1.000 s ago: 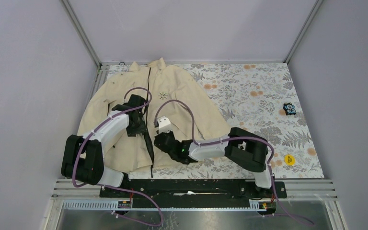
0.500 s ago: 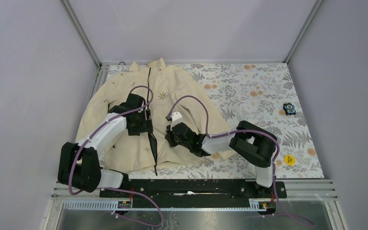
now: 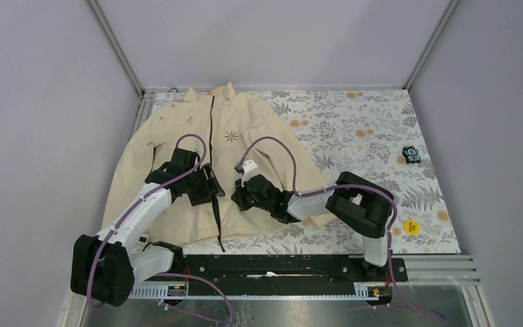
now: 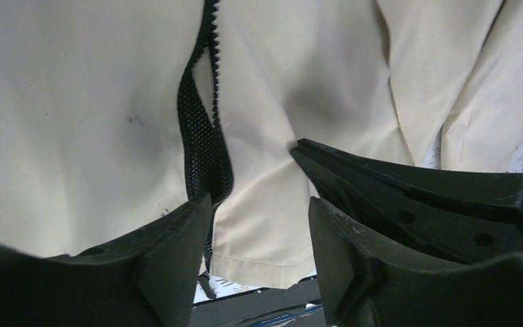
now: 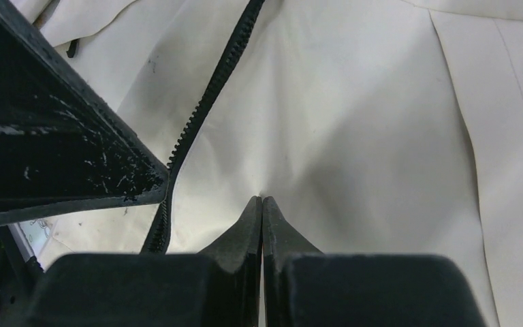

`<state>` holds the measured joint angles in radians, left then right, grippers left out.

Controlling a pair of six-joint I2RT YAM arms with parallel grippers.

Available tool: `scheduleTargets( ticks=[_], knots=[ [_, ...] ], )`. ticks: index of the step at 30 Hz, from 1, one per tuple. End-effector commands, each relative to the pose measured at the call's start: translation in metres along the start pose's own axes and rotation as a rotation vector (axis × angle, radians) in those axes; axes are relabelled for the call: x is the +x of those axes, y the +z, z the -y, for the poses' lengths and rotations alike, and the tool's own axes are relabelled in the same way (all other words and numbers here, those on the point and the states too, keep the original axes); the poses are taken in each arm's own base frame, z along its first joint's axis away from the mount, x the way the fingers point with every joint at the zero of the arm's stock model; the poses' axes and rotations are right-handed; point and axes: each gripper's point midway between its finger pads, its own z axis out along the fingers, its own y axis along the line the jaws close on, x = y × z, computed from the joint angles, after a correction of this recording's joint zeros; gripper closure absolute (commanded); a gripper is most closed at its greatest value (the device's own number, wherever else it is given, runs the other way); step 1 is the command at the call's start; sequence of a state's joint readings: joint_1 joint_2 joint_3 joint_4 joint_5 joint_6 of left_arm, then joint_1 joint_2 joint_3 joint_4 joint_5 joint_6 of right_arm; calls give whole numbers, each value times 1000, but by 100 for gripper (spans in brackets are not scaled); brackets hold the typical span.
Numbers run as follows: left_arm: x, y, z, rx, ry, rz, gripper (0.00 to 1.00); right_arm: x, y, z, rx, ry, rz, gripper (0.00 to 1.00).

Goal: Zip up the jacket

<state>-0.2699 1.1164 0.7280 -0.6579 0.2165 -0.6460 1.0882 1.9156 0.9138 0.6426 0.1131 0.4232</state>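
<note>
Left claw [image 4: 259, 204] slid nearer — cream jacket [image 3: 259, 122] flat, zipper [image 4: 204, 146] seemingly open below

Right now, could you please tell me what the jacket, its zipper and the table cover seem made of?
The jacket looks like matte woven cream cloth, perhaps cotton: it creases softly and shows stitched seams. Its zipper has dark, dull teeth, likely moulded plastic, though coated metal is possible. The table cover is a flat floral-printed sheet; cloth or vinyl, I cannot tell.
</note>
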Motion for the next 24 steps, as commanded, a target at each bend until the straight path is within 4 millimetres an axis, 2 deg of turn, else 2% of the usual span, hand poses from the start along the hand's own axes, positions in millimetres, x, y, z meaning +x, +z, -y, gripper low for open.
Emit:
scheduleTargets(
  ticks=[1, 6, 9, 14, 18, 24],
  knots=[
    [-4, 3, 5, 35, -131, 63, 42, -24, -5, -6, -24, 20, 72, 100],
    [7, 17, 12, 125, -187, 42, 47, -24, -5, -6, -25, 24, 74, 100],
    [6, 25, 14, 137, -181, 29, 50, -24, -6, -6, -29, 29, 73, 100],
    [-1, 31, 19, 159, -156, 41, 65, -25, -10, -6, -28, 30, 63, 99],
    [-9, 32, 23, 167, -128, 53, 83, -22, -17, -8, -37, 28, 29, 82],
    [-6, 33, 43, 264, -114, -9, 89, -17, -30, -25, -148, 17, 6, 40]
  ],
)
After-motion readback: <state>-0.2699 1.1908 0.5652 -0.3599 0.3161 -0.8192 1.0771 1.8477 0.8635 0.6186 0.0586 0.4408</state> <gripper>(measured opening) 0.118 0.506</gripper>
